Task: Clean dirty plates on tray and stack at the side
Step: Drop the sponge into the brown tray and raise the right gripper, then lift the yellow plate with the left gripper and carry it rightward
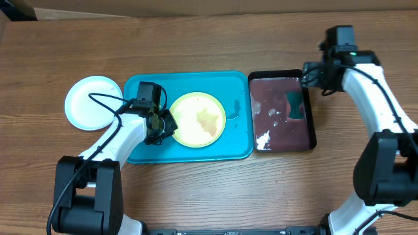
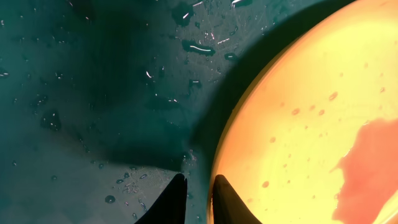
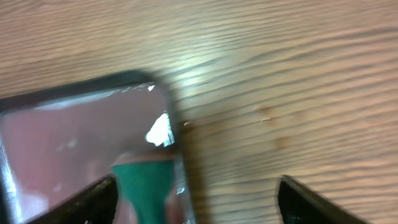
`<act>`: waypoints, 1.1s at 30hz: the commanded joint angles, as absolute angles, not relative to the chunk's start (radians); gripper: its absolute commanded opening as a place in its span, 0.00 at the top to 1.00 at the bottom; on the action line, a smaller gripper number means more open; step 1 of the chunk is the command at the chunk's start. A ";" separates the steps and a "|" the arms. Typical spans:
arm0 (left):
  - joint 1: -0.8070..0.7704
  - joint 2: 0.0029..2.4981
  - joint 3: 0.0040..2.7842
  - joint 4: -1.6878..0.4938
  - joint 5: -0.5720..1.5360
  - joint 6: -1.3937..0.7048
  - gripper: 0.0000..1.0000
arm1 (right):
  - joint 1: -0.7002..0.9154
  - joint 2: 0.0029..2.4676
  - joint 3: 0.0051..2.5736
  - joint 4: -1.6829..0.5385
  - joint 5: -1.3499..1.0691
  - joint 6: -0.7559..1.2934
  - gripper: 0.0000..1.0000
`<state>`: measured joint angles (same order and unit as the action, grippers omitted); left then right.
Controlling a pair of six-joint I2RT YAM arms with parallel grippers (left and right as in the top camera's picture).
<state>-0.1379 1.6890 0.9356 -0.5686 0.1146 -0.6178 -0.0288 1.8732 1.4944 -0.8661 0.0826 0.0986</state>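
Note:
The yellow-green plate [image 1: 198, 119] lies in the turquoise tray [image 1: 236, 85] and bears a reddish-brown smear; it also shows in the left wrist view [image 2: 298, 124]. My left gripper [image 1: 163, 124] sits at the plate's left rim, its fingers [image 2: 199, 193] drawn almost together on the edge. A white plate [image 1: 91, 102] lies on the table left of the tray. No separate light blue plate shows. My right gripper [image 1: 312, 77] hangs open over the far right corner of the black tray [image 1: 307, 140], its fingers [image 3: 199, 199] wide apart and empty.
The black tray holds dark reddish liquid and a green sponge [image 1: 297, 104], which also shows in the right wrist view [image 3: 143, 186] just inside the left finger. Water drops lie on the turquoise tray floor [image 2: 93, 93]. Bare wood surrounds both trays.

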 commanded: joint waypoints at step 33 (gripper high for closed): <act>-0.288 1.736 1.475 -0.817 0.018 -0.456 0.96 | -0.160 1.859 1.509 -0.850 0.104 0.112 0.00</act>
